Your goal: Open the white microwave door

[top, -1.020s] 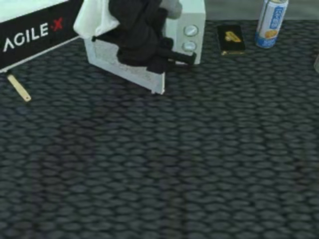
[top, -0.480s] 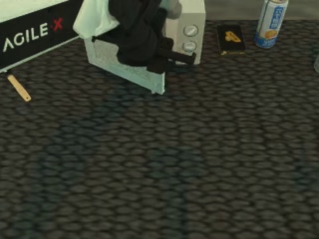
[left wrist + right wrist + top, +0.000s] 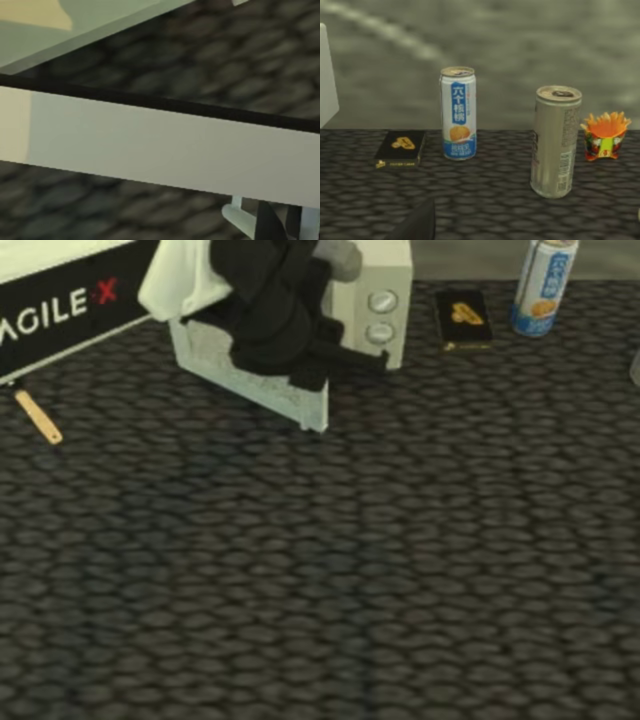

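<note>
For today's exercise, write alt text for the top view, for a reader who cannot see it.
The left arm's pincer sits at the white microwave door, which stands swung partly open at the table's far edge. To the right lie a black box and a blue-and-white can.

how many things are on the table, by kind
microwave: 1
drink cans: 2, blue and white can, grey can
black box: 1
fries carton: 1
wooden stick: 1
total: 6
</note>
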Controlling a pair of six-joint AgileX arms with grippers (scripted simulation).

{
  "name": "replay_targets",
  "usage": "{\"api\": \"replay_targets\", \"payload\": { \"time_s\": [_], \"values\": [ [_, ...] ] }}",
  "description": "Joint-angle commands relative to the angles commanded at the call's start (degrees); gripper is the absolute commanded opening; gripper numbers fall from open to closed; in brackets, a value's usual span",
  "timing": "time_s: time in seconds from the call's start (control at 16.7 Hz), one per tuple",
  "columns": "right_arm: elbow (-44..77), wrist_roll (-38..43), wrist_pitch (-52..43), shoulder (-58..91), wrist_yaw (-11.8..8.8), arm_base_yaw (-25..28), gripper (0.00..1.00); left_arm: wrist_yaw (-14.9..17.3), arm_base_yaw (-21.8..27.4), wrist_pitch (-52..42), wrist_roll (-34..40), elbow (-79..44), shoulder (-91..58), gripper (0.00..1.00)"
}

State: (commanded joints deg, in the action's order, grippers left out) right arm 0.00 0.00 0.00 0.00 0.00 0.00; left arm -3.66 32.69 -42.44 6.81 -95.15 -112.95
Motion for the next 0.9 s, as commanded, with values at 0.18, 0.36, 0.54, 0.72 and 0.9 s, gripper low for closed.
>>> {"api": "replay_targets", "payload": {
  "time_s": [0.18,0.36,0.54,0.72,0.9],
  "values": [
    [0.0,0.0,0.0,0.0,0.0,0.0,1.0,1.9,-1.1,1.3,-3.8,2.9,2.6,0.0],
    [0.0,0.0,0.0,0.0,0.0,0.0,1.0,3.0,-1.7,1.7,-5.8,4.7,3.7,0.0],
    [0.0,0.0,0.0,0.0,0.0,0.0,1.0,3.0,-1.7,1.7,-5.8,4.7,3.7,0.0],
    [0.0,0.0,0.0,0.0,0.0,0.0,1.0,3.0,-1.7,1.7,-5.8,4.7,3.7,0.0],
    [0.0,0.0,0.0,0.0,0.0,0.0,1.0,3.0,-1.7,1.7,-5.8,4.7,3.7,0.0]
  ]
}}
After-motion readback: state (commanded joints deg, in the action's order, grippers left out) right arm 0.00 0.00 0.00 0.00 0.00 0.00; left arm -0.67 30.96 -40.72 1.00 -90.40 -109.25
